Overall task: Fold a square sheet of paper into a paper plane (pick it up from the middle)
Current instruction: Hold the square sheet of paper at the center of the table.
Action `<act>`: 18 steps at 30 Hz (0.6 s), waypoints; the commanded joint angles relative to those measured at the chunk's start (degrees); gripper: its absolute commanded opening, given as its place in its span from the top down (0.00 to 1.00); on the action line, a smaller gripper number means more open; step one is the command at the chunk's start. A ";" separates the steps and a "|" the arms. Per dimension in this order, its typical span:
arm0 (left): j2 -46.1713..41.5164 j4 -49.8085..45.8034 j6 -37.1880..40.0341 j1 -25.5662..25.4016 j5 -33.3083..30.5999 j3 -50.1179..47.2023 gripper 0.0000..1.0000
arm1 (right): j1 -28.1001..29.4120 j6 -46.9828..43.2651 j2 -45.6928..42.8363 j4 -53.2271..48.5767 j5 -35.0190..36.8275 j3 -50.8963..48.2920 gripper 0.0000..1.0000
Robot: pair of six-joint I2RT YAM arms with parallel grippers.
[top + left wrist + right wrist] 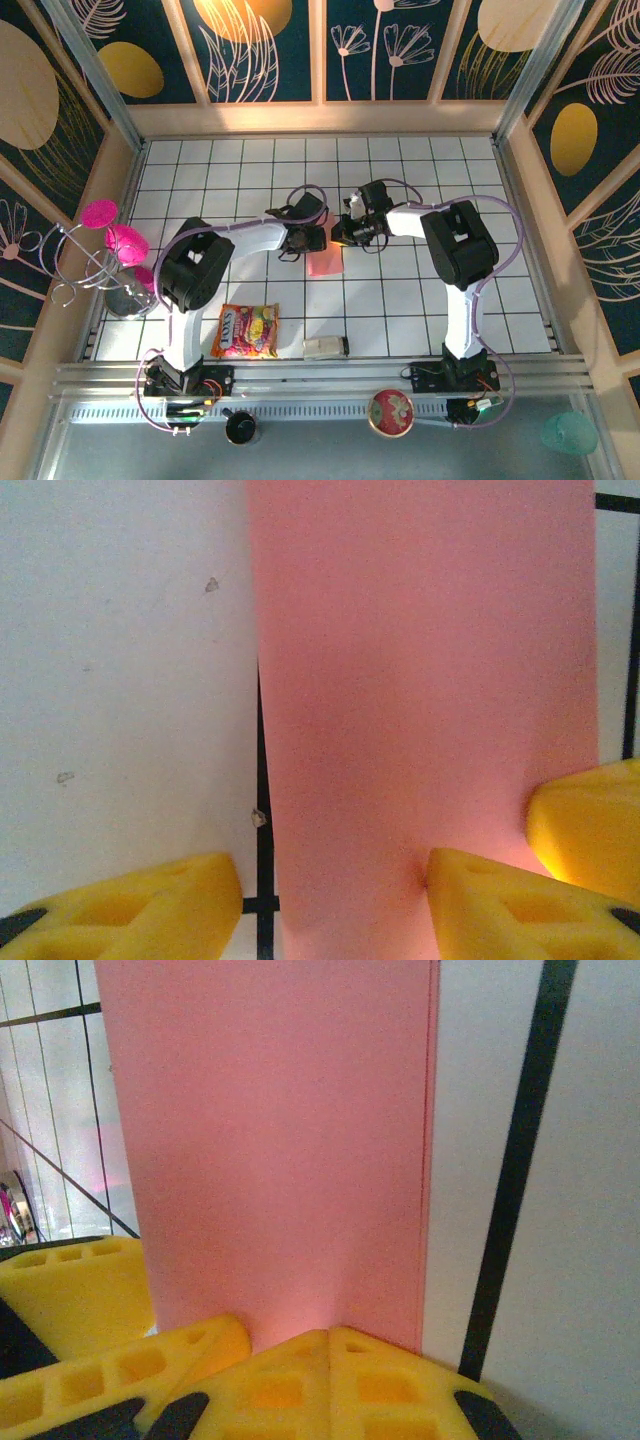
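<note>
Square sheet of paper lies folded mid-table (reads as a long strip). Left gripper half-spread at its 10 o'clock, one finger on it. Right gripper closed, tips pressing at 1 o'clock. Suggest pinning with one and sweeping the crease slowly.

Robot lab test cell, white gridded table, aluminium rail, leaf-patterned wall panels, bolted left arm, right arm
</note>
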 commanded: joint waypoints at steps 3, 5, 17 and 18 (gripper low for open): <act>-0.97 -0.58 -1.88 1.03 0.85 -4.02 0.44 | 1.39 -0.14 5.72 -6.23 10.90 -2.76 0.99; -4.55 -1.42 -2.74 1.01 -1.61 -3.62 0.43 | 1.84 0.52 6.00 -6.16 11.64 -2.80 1.00; -17.59 13.88 -2.97 1.77 6.26 -10.14 0.63 | 2.75 3.88 6.62 -5.05 14.53 -3.58 1.00; -17.06 16.08 -3.01 2.00 8.85 -10.49 0.67 | 2.76 3.80 6.72 -5.14 14.74 -3.63 1.00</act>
